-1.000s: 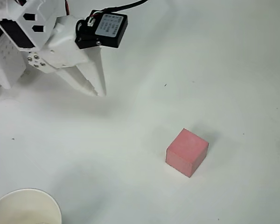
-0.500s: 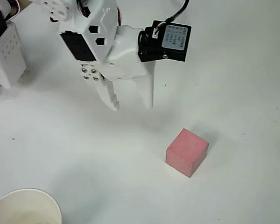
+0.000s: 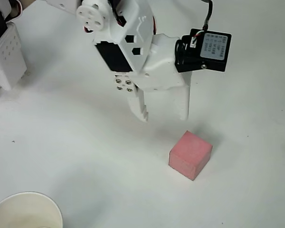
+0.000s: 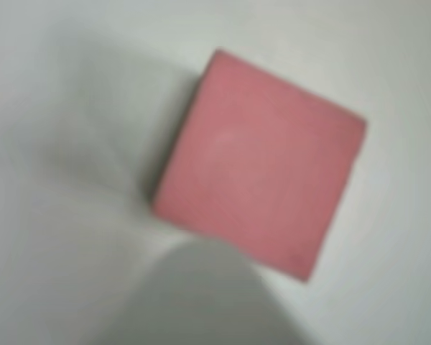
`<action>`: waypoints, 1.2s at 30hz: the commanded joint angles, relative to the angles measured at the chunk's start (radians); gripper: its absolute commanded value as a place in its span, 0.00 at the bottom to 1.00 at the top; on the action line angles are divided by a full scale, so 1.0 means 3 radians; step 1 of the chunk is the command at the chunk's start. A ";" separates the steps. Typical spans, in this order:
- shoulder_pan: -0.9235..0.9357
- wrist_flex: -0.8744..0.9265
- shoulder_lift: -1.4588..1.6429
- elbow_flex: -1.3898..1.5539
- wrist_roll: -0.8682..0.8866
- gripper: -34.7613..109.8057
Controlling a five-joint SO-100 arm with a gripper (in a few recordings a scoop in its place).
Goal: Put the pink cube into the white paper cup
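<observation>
Pink cube point(image 3: 190, 155): small salmon-pink block, matte, sharp-edged, one corner turned toward the lower edge of the overhead view. Resting flat on the white table point(image 3: 85, 156), at about 4 o'clock from picture centre. In the wrist view point(image 4: 258, 162), blurred, turned diamond-wise, large in frame, a grey out-of-focus shape just below it at 6 o'clock.

White paper cup point(image 3: 24, 211): off-white, thin rim, pale inside, cut by the lower-left corner of the overhead view, at 8 o'clock from the cube and well apart from it. Upright, mouth open.

Gripper point(image 3: 164, 115): white, two tapering fingers spread apart, nothing between them, tips pointing down-picture. Placed near the cube at its 11 o'clock, not touching. Black camera box point(image 3: 206, 51) on the wrist at 1 o'clock from the fingertips.

Open room: bare table on all sides of the cube; clear stretch between cube and cup. White perforated block point(image 3: 7, 57) at the left edge, 10 o'clock, far from both.

Change against the earlier frames: gripper carried from the upper left toward the cube, jaws opened wider than before; cube and cup unmoved.
</observation>
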 commanded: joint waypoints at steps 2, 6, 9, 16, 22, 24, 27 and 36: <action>-0.0036 0.0107 0.0005 -0.0537 0.0041 0.46; -0.0031 0.0112 -0.0031 -0.0578 0.0046 0.54; -0.0026 0.0112 -0.0056 -0.0583 0.0051 0.54; -0.0020 0.0118 -0.0271 -0.0741 0.0041 0.56; -0.0005 0.0123 -0.0532 -0.1033 -0.0031 0.56; -0.0005 0.0215 -0.0670 -0.1232 -0.0056 0.56; 0.0000 0.0337 -0.0869 -0.1519 -0.0077 0.57; 0.0046 0.0450 -0.1181 -0.1882 -0.0112 0.57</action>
